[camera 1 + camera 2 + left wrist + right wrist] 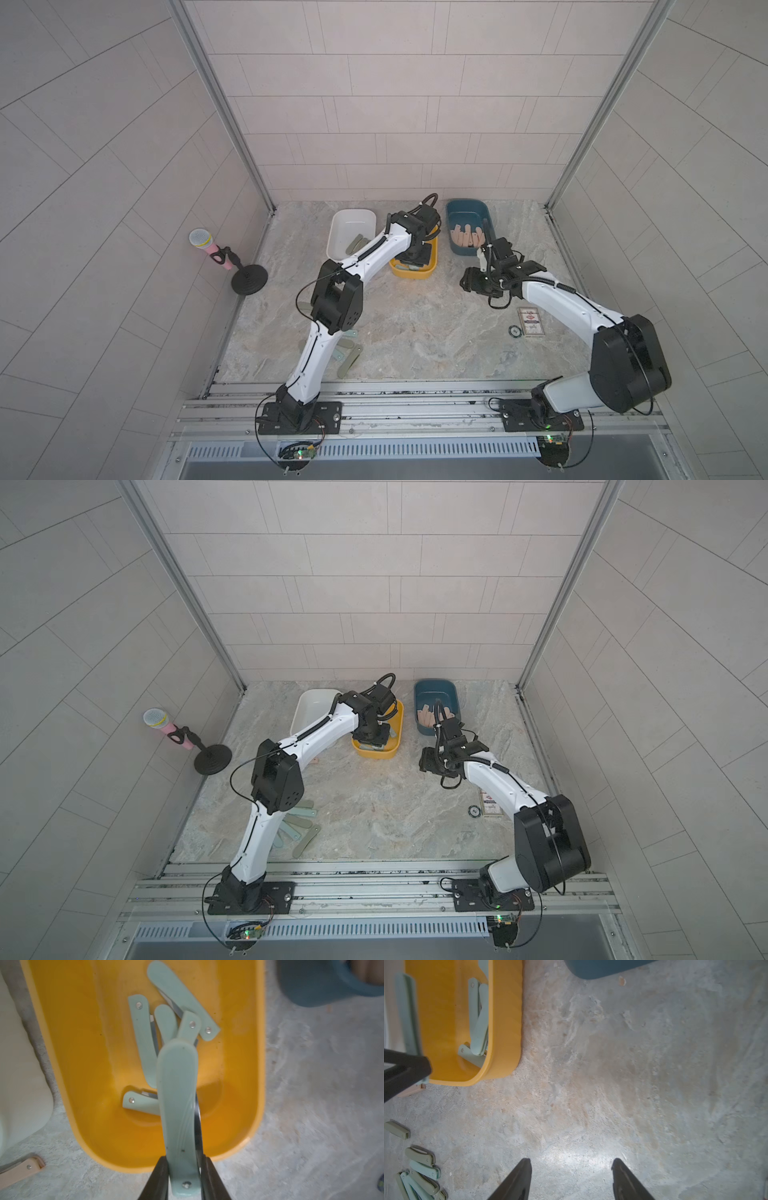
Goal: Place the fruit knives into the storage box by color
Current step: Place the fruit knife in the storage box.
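Marbled counter (415, 332), tiled walls (374, 104). The left gripper (184, 1160) clamps a teal knife (176, 1095) over the yellow box (239, 1105); the right gripper (571, 1162) gapes above the counter. The left arm (266, 825) partly hides loose knives (302, 824) behind it.

3 bins (345, 232), 2 arms (374, 249), 6 teal knives (176, 1095) at yel. bin (239, 1064), 1 mic (201, 241), 1 card (531, 322), 1 disc (514, 331).

Top views: your two high cameras, side by side, look steeply down over the whole surface (415, 332). Wrist views: each rides close behind its fingers (155, 1180), facing past them; both share the yellow box (506, 1022).
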Robot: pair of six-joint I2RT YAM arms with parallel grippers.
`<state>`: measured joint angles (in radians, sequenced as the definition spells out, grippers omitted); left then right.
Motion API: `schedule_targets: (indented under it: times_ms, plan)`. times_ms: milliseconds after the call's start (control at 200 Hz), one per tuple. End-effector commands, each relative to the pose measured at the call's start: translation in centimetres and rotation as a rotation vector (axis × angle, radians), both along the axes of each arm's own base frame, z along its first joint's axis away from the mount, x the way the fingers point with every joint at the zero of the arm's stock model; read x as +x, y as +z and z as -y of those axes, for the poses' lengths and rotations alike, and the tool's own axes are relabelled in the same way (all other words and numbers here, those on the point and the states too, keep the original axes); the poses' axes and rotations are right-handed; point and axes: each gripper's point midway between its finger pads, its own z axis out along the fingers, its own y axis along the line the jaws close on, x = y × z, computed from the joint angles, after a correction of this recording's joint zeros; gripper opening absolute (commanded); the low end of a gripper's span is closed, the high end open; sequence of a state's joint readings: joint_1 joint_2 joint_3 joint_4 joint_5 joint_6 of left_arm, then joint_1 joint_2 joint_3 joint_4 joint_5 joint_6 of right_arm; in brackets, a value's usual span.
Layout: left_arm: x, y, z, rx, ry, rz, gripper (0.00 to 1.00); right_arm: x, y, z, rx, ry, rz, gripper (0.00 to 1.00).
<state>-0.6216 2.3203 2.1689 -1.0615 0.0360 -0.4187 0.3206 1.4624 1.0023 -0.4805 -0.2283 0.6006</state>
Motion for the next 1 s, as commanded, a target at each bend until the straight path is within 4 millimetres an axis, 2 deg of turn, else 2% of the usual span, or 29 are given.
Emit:
schedule_targets:
  times_ms: [0,135,220,350,470,605,695,776,861,996]
  plan:
    - [0.6,-2.1,-1.3,0.016,0.016,-0.070,0.16,0.7,0.2,-0.9,-0.032,0.026,0.016,0.68]
    - [1.7,-3.0,-1.6,0.000,0.040,-0.081,0.17,1.0,-0.5,-2.1,-0.040,0.061,0.002,0.70]
    - [2.3,-2.5,-1.1,-0.017,0.038,-0.067,0.24,0.9,-0.8,-2.4,-0.048,0.078,0.000,0.71]
    - [3.0,0.3,-0.6,-0.055,0.035,-0.018,0.52,0.8,-0.9,-2.2,-0.065,0.089,0.002,0.75]
    - [2.3,4.6,-0.7,-0.102,0.049,0.026,0.69,0.4,-0.7,-2.1,-0.074,0.104,0.012,0.77]
    - [-0.5,9.3,-2.7,-0.136,0.084,0.083,0.79,-0.5,-0.3,-2.6,-0.082,0.152,0.028,0.82]
    - [-3.6,10.3,-5.7,-0.101,0.123,0.098,0.84,-1.4,-0.2,-3.3,-0.104,0.202,0.029,0.87]
    - [-6.8,9.8,-8.7,-0.055,0.167,0.084,0.85,-2.4,-0.5,-3.7,-0.121,0.244,0.027,0.91]
    - [-10.0,8.3,-11.8,-0.019,0.234,0.056,0.85,-3.5,-0.6,-4.3,-0.135,0.292,0.032,0.96]
    - [-13.7,5.4,-15.1,0.007,0.314,-0.002,0.85,-4.6,-0.4,-5.6,-0.149,0.347,0.046,1.00]
